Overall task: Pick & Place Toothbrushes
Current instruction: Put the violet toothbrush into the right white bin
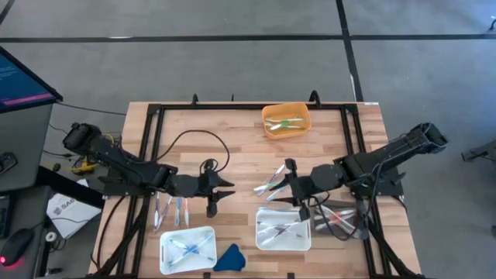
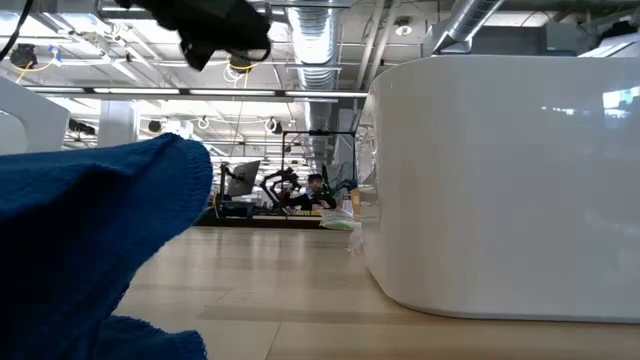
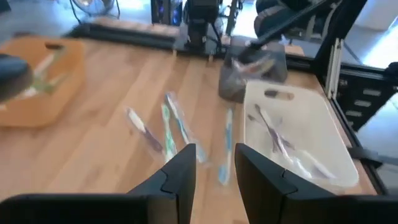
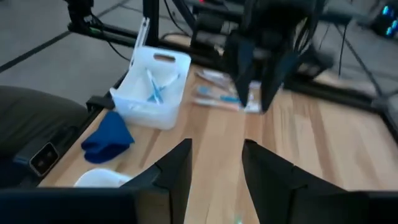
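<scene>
Loose toothbrushes (image 1: pixel 270 184) lie flat on the wooden table between my two grippers; in the left wrist view these toothbrushes (image 3: pixel 169 126) lie just beyond my fingers. More toothbrushes (image 1: pixel 171 209) lie beside my left arm. Others rest in the left white tray (image 1: pixel 187 249), the right white tray (image 1: pixel 284 229) and the orange bin (image 1: pixel 286 121). My left gripper (image 1: pixel 225 191) (image 3: pixel 216 165) hangs open above the table's middle, nothing between its fingers. My right gripper (image 1: pixel 280 184) (image 4: pixel 216 165) faces it, also open, holding nothing.
A blue cloth (image 1: pixel 229 258) (image 4: pixel 109 137) lies at the near edge between the trays. A black cable (image 1: pixel 198 139) loops over the far left of the table. A black frame (image 1: pixel 248 107) borders the table. Bare wood lies between the orange bin and the grippers.
</scene>
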